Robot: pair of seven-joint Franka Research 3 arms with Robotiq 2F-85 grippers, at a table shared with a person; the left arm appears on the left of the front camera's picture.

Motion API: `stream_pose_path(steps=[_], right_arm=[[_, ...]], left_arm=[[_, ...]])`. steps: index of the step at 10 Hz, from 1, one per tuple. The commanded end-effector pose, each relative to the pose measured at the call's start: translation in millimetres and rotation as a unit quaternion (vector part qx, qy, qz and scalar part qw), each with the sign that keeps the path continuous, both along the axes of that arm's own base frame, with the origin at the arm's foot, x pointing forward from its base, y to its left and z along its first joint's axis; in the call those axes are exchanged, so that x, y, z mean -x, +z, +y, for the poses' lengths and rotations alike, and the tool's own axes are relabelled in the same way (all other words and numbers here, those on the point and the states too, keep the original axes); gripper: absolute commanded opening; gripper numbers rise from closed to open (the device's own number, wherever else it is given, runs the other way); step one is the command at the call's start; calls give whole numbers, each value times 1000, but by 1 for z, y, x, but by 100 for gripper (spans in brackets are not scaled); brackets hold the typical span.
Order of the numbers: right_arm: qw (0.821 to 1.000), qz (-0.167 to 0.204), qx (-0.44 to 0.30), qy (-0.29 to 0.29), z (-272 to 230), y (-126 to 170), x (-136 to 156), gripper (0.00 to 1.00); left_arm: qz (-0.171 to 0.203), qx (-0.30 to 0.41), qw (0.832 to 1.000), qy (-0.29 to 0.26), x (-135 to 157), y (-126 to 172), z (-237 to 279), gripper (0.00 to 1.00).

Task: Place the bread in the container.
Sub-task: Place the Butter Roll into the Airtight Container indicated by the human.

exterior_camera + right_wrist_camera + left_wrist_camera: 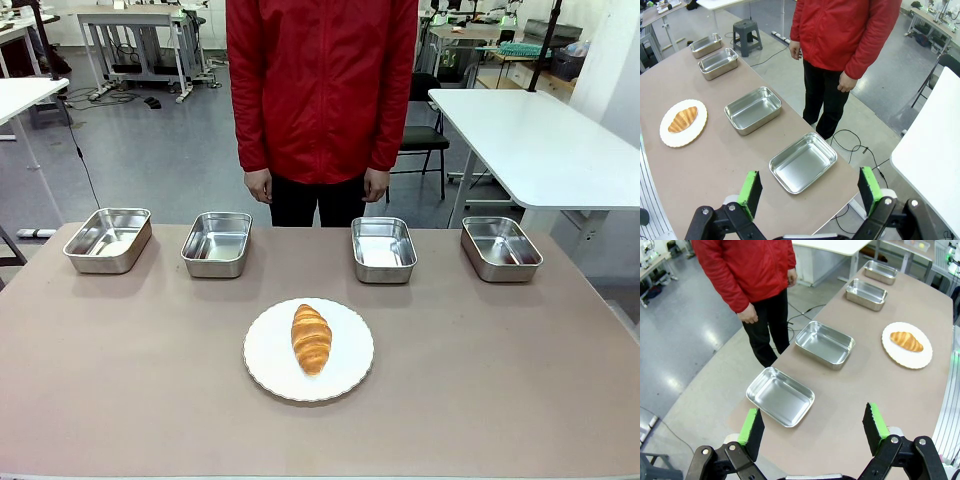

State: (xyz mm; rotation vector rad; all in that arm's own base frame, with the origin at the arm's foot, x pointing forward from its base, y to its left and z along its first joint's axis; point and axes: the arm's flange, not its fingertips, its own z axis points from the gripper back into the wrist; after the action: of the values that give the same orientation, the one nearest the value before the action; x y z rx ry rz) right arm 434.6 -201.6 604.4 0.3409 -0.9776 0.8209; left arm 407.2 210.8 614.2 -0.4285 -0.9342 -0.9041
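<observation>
- now both released and empty: left end effector (813, 415), right end effector (810, 177).
- bread (311, 338) ahead and inboard of each, about midway between them; long axis points toward the person (320, 90); neither arm clearly nearer.

grey floor (150, 150), white rectangular table (540, 140) at 2 o'clock, black chair (425, 138) beside it, grey-framed workbench (130, 14) at 11 o'clock

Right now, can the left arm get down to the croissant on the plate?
Probably yes: the left end effector is open above the table, and the croissant lies uncovered on its plate.
</observation>
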Motion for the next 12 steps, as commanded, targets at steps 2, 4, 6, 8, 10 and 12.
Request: stream_pose_path(steps=[2,4,6,8,10,12], right_arm=[[1000,-1,0,1,0,1,0,100],[1000,-1,0,1,0,1,0,100],[1000,-1,0,1,0,1,0,100],[1000,-1,0,1,0,1,0,100],[1000,-1,0,1,0,1,0,100],[1000,-1,0,1,0,1,0,100]], left_arm=[[-1,3,1000,-4,3,2,1,100],[-1,3,1000,-4,3,2,1,100],[-1,3,1000,-4,3,2,1,100],[-1,3,1000,-4,3,2,1,100],[-1,3,1000,-4,3,2,1,100],[-1,3,1000,-4,3,2,1,100]])
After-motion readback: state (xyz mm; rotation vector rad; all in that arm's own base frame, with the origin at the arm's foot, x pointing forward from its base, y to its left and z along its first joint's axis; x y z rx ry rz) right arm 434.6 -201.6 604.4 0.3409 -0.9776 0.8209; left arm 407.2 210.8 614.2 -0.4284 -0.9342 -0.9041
